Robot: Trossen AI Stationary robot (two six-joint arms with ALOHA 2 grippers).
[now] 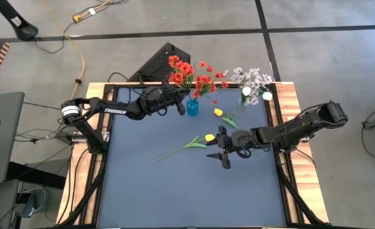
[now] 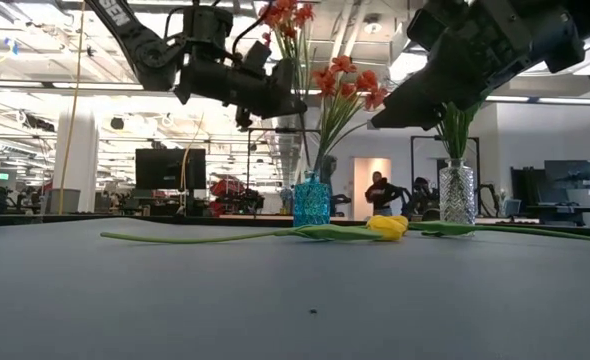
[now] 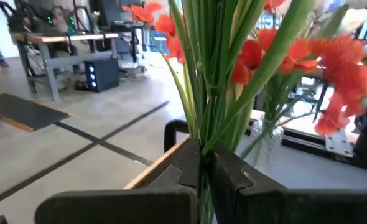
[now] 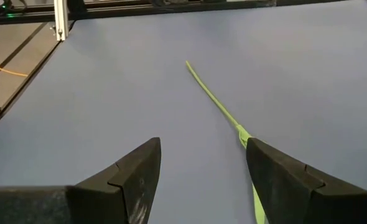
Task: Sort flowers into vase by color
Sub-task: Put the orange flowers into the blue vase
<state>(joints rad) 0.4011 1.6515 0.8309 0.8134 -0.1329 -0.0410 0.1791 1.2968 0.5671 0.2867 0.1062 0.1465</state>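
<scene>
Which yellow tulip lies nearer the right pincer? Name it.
The yellow tulip with the long stem stretched across the mat, just beside the open right pincer. The other yellow tulip lies farther back, close to the clear vase.

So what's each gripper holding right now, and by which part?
The left gripper is shut on the green stems of the red flowers, below the blossoms. The right gripper is open above the table, holding nothing.

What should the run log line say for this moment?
left gripper: shut on red flowers above blue vase | right gripper: open over yellow tulip on table
</scene>
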